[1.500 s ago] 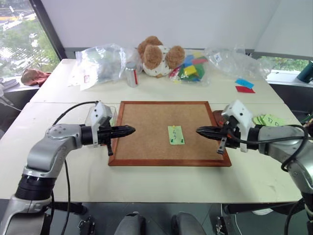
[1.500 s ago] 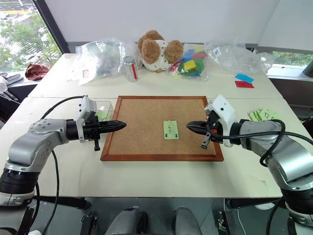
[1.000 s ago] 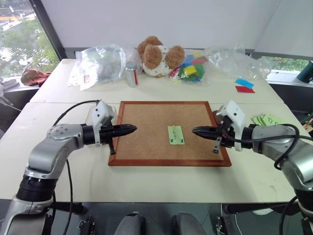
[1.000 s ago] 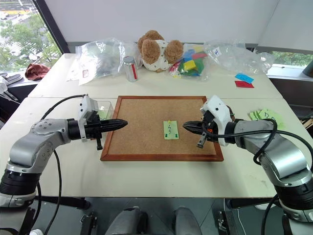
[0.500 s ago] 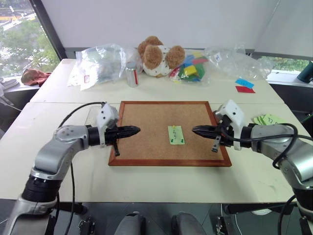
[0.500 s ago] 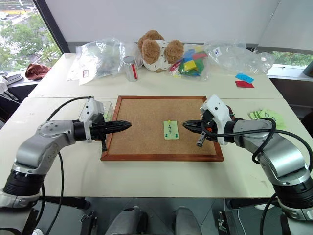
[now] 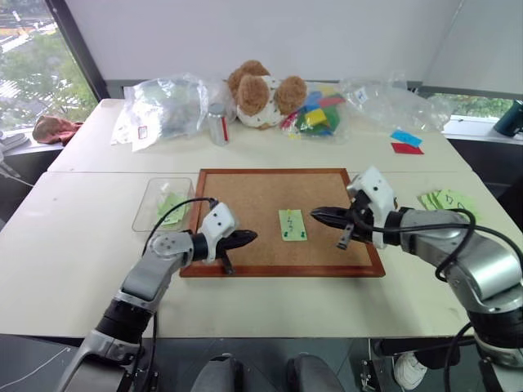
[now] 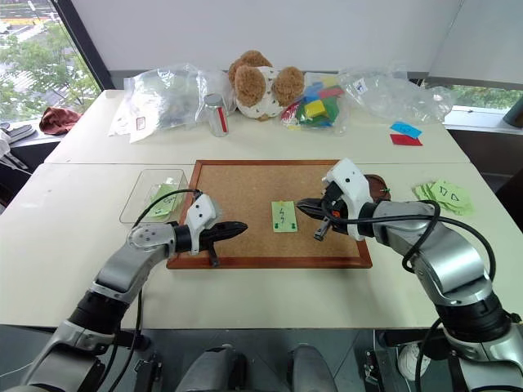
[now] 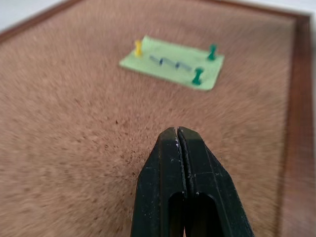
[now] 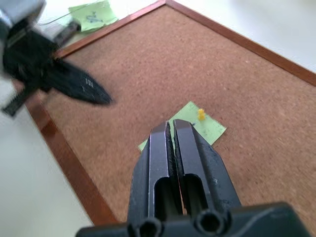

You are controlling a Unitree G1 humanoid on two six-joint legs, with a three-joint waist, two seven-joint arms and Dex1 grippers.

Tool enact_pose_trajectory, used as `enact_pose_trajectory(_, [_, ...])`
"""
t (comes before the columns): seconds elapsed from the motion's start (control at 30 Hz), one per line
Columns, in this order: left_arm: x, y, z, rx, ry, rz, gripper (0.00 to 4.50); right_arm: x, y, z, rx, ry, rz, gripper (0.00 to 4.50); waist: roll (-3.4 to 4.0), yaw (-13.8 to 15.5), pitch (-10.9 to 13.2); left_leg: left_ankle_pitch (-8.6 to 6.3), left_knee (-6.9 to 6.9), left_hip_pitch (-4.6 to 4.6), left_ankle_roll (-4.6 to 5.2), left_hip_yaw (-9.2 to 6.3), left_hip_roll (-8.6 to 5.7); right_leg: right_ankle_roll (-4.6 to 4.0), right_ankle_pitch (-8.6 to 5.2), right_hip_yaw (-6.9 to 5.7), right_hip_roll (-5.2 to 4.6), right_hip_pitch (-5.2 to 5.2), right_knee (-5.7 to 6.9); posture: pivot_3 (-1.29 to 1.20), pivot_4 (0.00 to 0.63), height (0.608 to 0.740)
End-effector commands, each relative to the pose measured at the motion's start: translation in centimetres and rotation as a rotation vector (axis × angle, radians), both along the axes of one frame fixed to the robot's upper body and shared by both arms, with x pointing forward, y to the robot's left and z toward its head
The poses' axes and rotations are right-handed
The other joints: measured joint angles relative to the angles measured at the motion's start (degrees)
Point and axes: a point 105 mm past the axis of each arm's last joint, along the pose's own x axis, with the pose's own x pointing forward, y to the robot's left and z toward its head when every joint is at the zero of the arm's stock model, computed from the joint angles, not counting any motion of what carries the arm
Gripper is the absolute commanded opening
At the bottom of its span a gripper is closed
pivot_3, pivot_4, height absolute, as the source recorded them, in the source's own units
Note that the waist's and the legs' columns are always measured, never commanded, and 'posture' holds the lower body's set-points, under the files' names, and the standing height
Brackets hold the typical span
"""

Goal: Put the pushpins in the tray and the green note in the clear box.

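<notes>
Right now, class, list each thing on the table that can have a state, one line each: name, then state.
green note: flat on the corkboard, pinned.
pushpins: two green and one yellow, all stuck through the note.
clear box: open, green paper inside.
tray: partly hidden behind right arm; contents unclear.
left hand: shut, holding nothing.
right hand: shut, holding nothing.

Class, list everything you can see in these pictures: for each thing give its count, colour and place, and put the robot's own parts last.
corkboard: one, brown, wood frame, table centre
green note: one, light green, pinned on the corkboard
pushpins: two green, one yellow, in the note
clear box: one, transparent, left of the corkboard, green paper inside
tray: one, reddish-brown, behind the right gripper
loose notes: several, green, table's right edge
teddy bear: one, brown, far side
plastic bags: several, clear, far side
can: one, silver, far side
left gripper: black, shut, over the corkboard
right gripper: black, shut, beside the note
</notes>
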Motion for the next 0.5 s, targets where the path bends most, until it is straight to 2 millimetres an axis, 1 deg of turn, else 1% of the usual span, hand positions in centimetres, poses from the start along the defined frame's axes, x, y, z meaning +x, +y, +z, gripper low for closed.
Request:
enact_pose_trajectory(0.03, [0.2,0.4,0.0,0.022,-0.036,0.023,0.0,0.5,0.6,0.6,0.003,-0.03,-0.009,0.08,0.0,0.1,0.0,0.0,0.0,0.0,-0.01,0.0,0.0,0.0,0.0,-0.01,0.0,0.0,0.01,0.0,0.15,0.74])
enact_pose_trajectory(0.13, [0.2,0.8,-0.7,0.028,-0.024,0.041,0.0,1.4,1.1,0.2,0.003,-0.023,-0.028,0.08,0.0,0.1,0.0,0.01,0.0,0.0,-0.01,0.0,0.0,0.0,0.0,0.0,0.0,0.0,0.0,0.0,0.15,0.74])
enact_pose_trajectory(0.27, [0.2,1.0,-0.6,0.016,-0.022,0.055,0.0,2.3,1.4,0.1,0.019,-0.028,-0.046,0.08,0.0,0.1,0.0,0.01,0.01,0.01,-0.02,0.0,0.0,0.0,0.0,-0.01,0.0,0.02,0.01,0.0,0.15,0.74])
enact_pose_trajectory(0.3, [0.2,1.0,-0.6,0.015,-0.022,0.056,0.0,2.5,1.5,0.1,0.027,-0.029,-0.047,0.31,0.01,0.1,0.0,0.01,0.01,0.01,-0.02,0.0,0.0,0.0,0.0,-0.01,0.0,0.01,0.01,0.0,0.15,0.74])
enact_pose_trajectory(0.37, [0.2,1.0,-0.6,0.014,-0.021,0.057,0.0,2.6,1.7,0.1,0.034,-0.028,-0.043,0.98,0.01,0.1,0.0,0.01,0.01,0.01,-0.02,0.0,0.0,0.0,0.0,-0.01,0.0,0.01,0.02,0.0,0.15,0.74])
enact_pose_trajectory(0.47, [0.1,1.1,-0.7,0.014,-0.018,0.059,0.0,3.4,1.9,-0.1,0.016,-0.029,-0.058,2.45,0.01,0.0,0.0,0.02,0.01,0.01,-0.03,0.0,0.0,0.0,0.0,-0.01,0.0,0.01,0.01,0.0,0.15,0.74])
enact_pose_trajectory(0.5, [0.1,1.2,-0.7,0.016,-0.018,0.059,0.0,3.5,2.0,-0.2,0.015,-0.026,-0.057,2.88,0.01,0.0,0.0,0.02,0.01,0.01,-0.03,0.0,0.0,0.0,0.0,-0.01,0.0,0.02,0.02,0.0,0.15,0.74])
